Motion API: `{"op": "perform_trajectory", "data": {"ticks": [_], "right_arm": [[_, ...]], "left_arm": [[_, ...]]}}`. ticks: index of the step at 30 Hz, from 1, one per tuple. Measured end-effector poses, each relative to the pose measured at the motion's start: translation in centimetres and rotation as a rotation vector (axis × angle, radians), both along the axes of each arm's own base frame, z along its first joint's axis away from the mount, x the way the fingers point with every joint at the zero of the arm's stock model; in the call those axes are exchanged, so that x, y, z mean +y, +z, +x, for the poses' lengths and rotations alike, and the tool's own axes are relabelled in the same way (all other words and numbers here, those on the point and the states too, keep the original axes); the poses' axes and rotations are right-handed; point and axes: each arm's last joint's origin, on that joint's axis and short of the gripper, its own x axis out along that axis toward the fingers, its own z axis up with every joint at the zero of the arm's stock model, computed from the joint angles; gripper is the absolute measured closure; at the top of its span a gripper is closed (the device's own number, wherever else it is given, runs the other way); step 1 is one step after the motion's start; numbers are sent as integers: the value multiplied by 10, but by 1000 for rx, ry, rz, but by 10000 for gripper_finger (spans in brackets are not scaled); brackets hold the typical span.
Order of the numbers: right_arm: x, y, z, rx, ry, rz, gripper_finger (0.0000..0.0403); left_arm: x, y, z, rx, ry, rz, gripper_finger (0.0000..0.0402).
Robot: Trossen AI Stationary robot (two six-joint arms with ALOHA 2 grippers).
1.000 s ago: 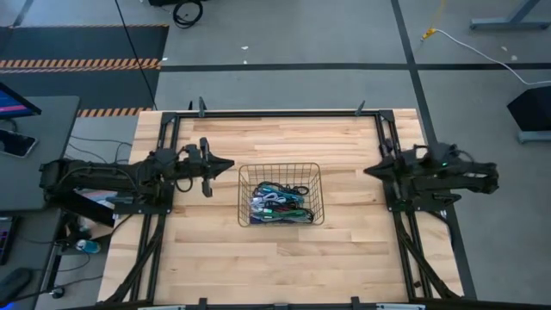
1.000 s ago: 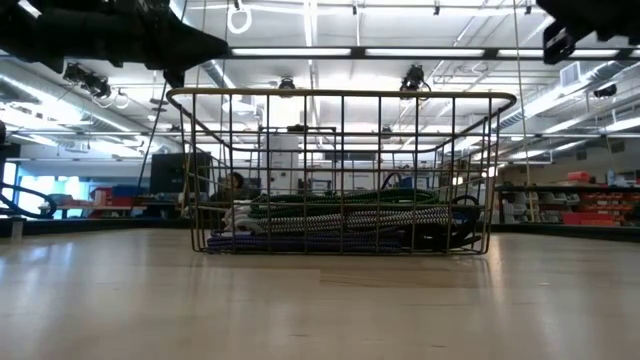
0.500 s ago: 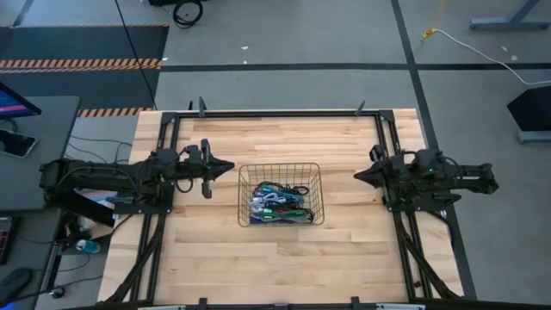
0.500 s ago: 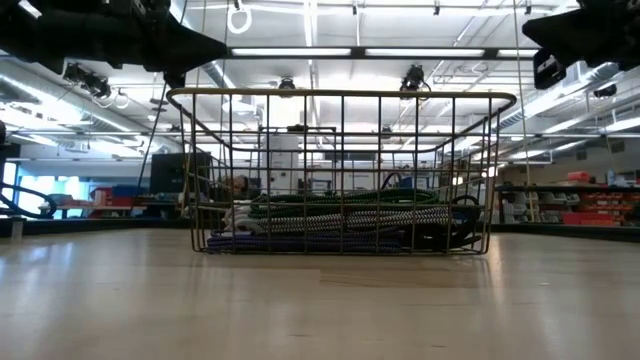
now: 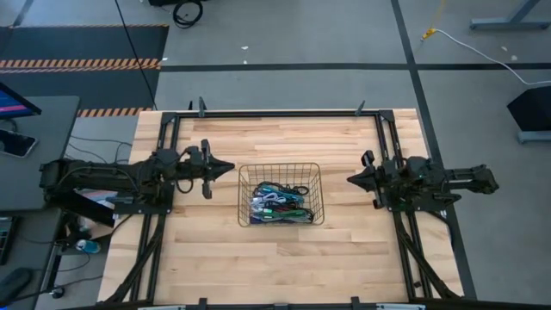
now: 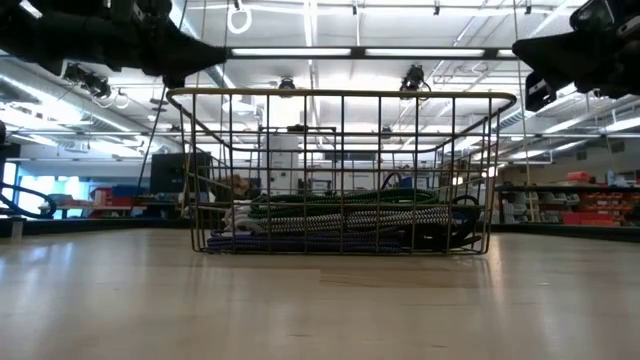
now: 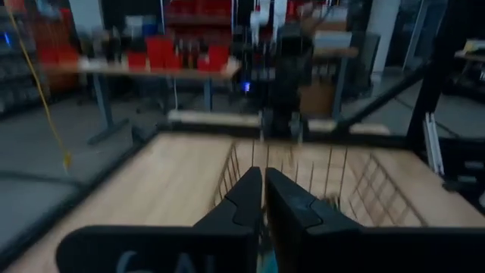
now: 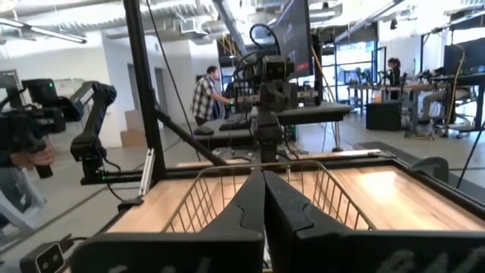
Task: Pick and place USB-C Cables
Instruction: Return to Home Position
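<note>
USB-C Cables piled inside wire basket, bench centre. Left tool raised just beside basket's left side, fingers pressed together, empty. Right tool raised near basket's right side, likewise pressed together, empty.

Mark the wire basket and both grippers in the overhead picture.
wire basket point(image 5: 280, 164), high view, on its far rim wire.
left gripper point(image 5: 229, 166), high view, at the tip of its closed fingers.
right gripper point(image 5: 351, 179), high view, at the tip of its closed fingers.

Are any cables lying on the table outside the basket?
No, the coloured cable bunches all lie inside the brass-coloured wire-mesh basket.
</note>
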Motion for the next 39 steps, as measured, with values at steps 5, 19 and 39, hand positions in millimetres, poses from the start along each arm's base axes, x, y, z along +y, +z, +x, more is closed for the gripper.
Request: {"op": "perform_trajectory", "data": {"ticks": [5,19,39], "right_arm": [[-1,10,-2,-46,-13,-13,400],[-6,13,-3,-53,-61,-9,400],[-12,13,-3,-52,-105,-4,399]], "left_arm": [[-1,-5,-7,73,-4,-62,373],[-7,6,-51,37,-53,-36,373],[-9,-47,-62,-133,-67,-109,376]]}}
